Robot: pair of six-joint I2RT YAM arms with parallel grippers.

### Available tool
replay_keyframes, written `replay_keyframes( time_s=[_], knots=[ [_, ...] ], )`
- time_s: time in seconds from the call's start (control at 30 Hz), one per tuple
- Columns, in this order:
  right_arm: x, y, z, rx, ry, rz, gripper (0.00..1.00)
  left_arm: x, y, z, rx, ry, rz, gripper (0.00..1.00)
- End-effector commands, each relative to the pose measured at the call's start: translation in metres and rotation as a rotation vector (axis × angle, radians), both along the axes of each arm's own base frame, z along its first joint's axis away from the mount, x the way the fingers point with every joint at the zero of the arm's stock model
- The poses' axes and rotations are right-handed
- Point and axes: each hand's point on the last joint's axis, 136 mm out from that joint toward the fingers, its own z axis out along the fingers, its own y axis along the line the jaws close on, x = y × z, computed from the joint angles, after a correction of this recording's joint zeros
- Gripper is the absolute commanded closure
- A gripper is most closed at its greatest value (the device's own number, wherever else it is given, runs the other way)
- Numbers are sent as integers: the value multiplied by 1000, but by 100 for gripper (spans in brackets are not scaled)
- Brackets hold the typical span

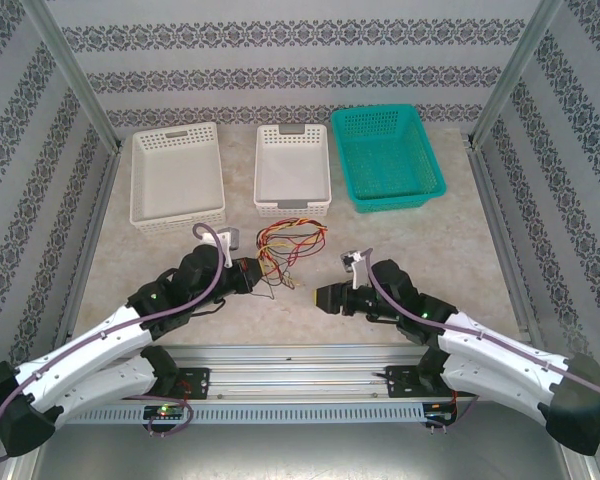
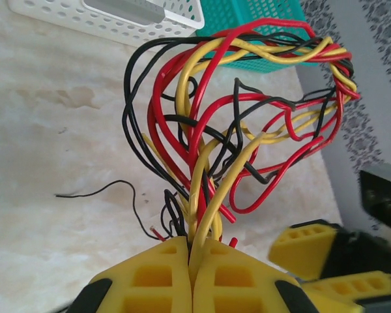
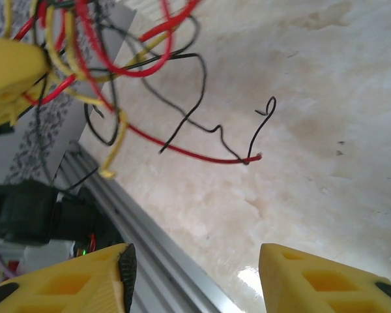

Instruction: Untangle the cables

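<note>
Location: the cables (image 1: 285, 245) are held up over mid-table, just at 6 o'clock of the middle white basket (image 1: 292, 168), between the two grippers.
Axis: in the top view the bundle is stretching from the left gripper (image 1: 248, 275) at 8 o'clock out toward 2 o'clock.
Pointing: in the left wrist view the wires are rising out of the jaws at 6 o'clock and fanning toward 12 and 2 o'clock, with the loops bending back at the far end.
Look: thin red, yellow and black wires are crossing and looping over one another in one loose tangle. The red and yellow ones are twisting together at the far end.
Loose ends: one fine black strand (image 2: 98, 192) is hanging above the table (image 1: 460, 260) toward 9 o'clock. In the right wrist view a red end (image 3: 251, 158) and a curled black tip are hanging free.
Left gripper: its yellow fingers are pressing together on the wire ends.
Right gripper (image 1: 320, 296): the jaws are standing apart with nothing between them, pointing toward 9 o'clock at the bundle, near it and not touching it.
Hard to make out: the jaws are hiding the pinched ends. I cannot count the wires or tell knots from plain crossings. The top edge of the right wrist view is cutting off the tangle.
</note>
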Motion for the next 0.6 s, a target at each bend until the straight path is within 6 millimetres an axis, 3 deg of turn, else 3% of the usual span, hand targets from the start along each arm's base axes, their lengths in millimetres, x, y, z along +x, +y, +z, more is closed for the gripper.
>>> replay_keyframes(
  time_s=[0.0, 0.2, 0.43, 0.57],
  knots=[
    [27, -1, 40, 151, -114, -149, 51, 5, -11, 20, -142, -22, 18, 100],
    [39, -16, 72, 214, -252, -239, 53, 3, -9, 15, -142, -13, 25, 100],
    [50, -17, 62, 170, -237, -290, 54, 3, -13, 15, -164, -9, 17, 100],
    [59, -14, 67, 160, -242, -314, 55, 3, -16, 16, -172, -8, 13, 100]
  ],
)
